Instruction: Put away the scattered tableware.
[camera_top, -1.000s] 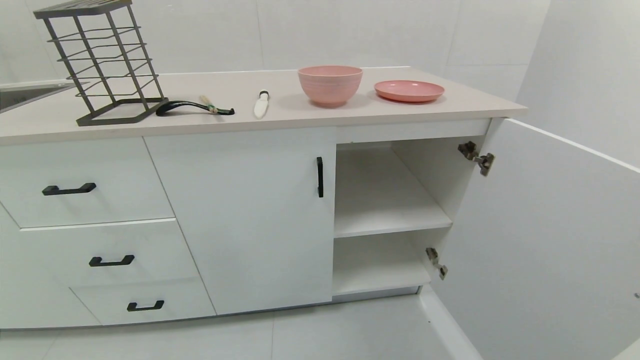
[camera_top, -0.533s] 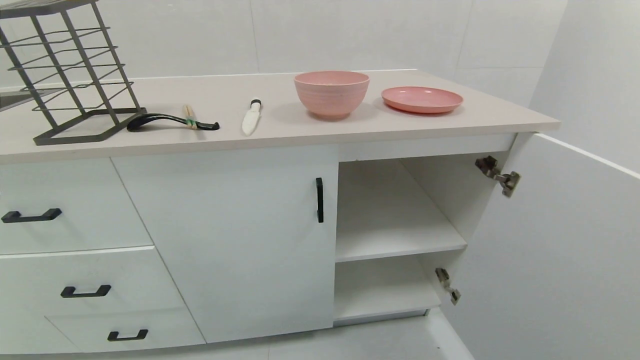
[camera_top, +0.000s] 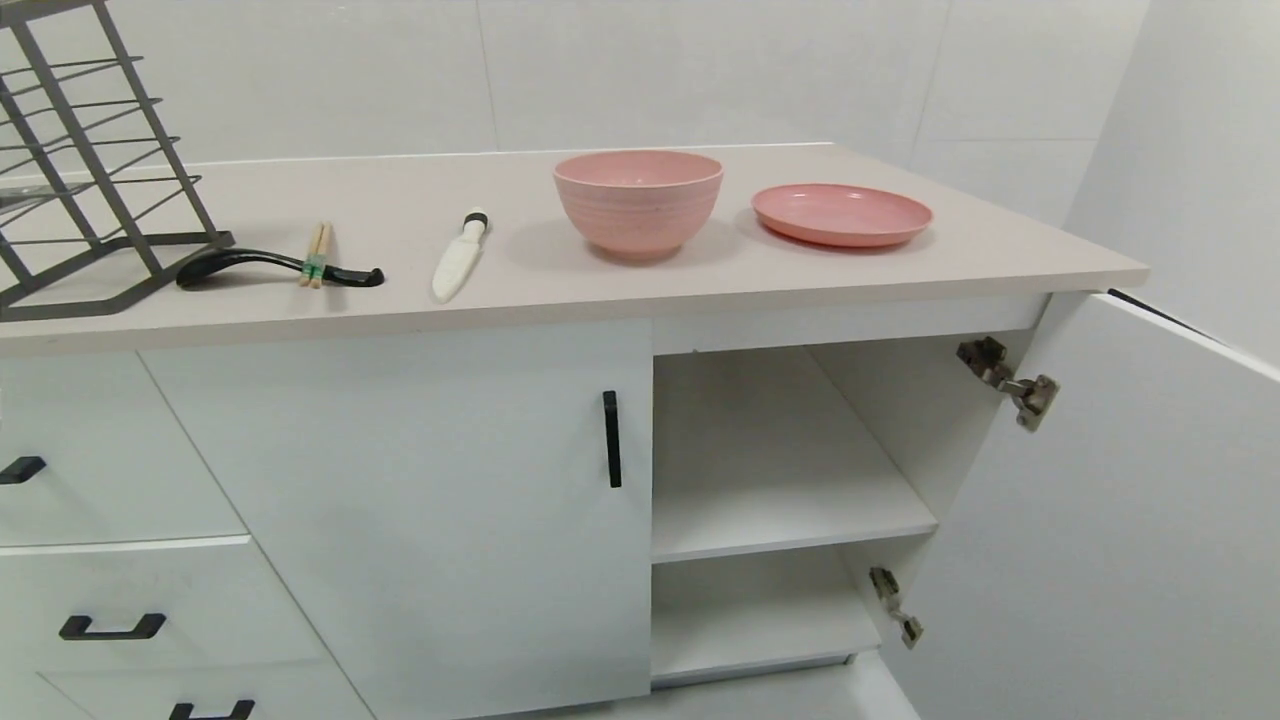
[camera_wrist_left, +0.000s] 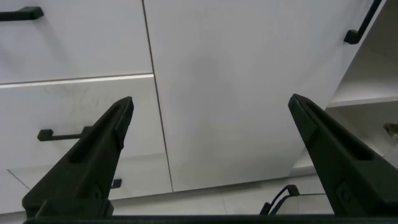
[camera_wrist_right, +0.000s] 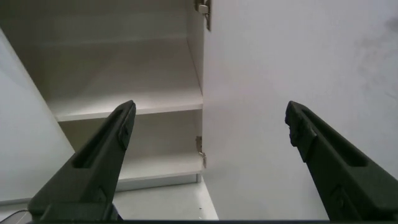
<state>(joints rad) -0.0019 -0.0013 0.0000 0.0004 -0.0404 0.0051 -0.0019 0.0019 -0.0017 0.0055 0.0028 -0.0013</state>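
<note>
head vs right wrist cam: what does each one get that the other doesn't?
Head view: the countertop carrying the pink bowl, pink plate, knife, chopsticks, black ladle and wire rack, plus the drawers below. Right wrist view: the right gripper, open, facing the cabinet. Both: the open cabinet's two shelves, its swung-out door and the hinges.
</note>
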